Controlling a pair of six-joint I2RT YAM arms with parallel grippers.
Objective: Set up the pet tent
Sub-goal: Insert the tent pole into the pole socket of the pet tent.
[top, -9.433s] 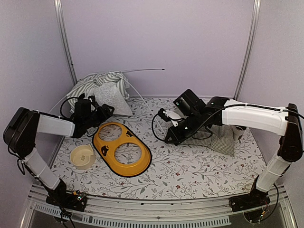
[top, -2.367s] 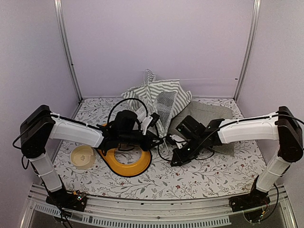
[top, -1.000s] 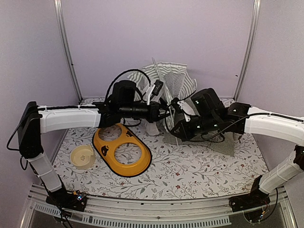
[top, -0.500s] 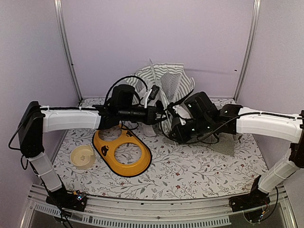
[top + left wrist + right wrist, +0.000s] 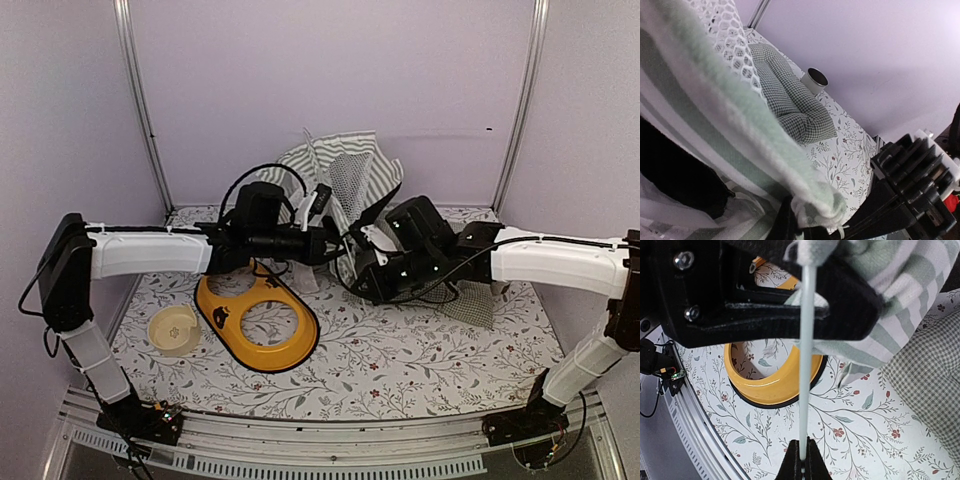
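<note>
The pet tent (image 5: pixel 340 175), green-and-white striped with a grey mesh window, is lifted in a bunch at the back centre. My left gripper (image 5: pixel 330 245) is shut on a bunched corner of its striped hem (image 5: pixel 815 206), which fills the left side of the left wrist view. My right gripper (image 5: pixel 357 262) is right beside it, shut on a thin white pole (image 5: pixel 806 365). That pole runs straight up from the right gripper (image 5: pixel 802 461) into the striped fabric (image 5: pixel 900 285), passing in front of the left gripper's black body (image 5: pixel 765 295).
A yellow two-hole feeder (image 5: pixel 256 315) lies under the left arm, with a cream bowl (image 5: pixel 173 328) to its left. The green-checked cushion (image 5: pixel 470 300) lies under the right arm, a small cup (image 5: pixel 815 79) behind it. Metal posts (image 5: pixel 140 100) flank the back wall.
My right gripper has hardly moved. The tent fabric has shifted to the right. The left arm has moved right and up, closer to the right gripper.
</note>
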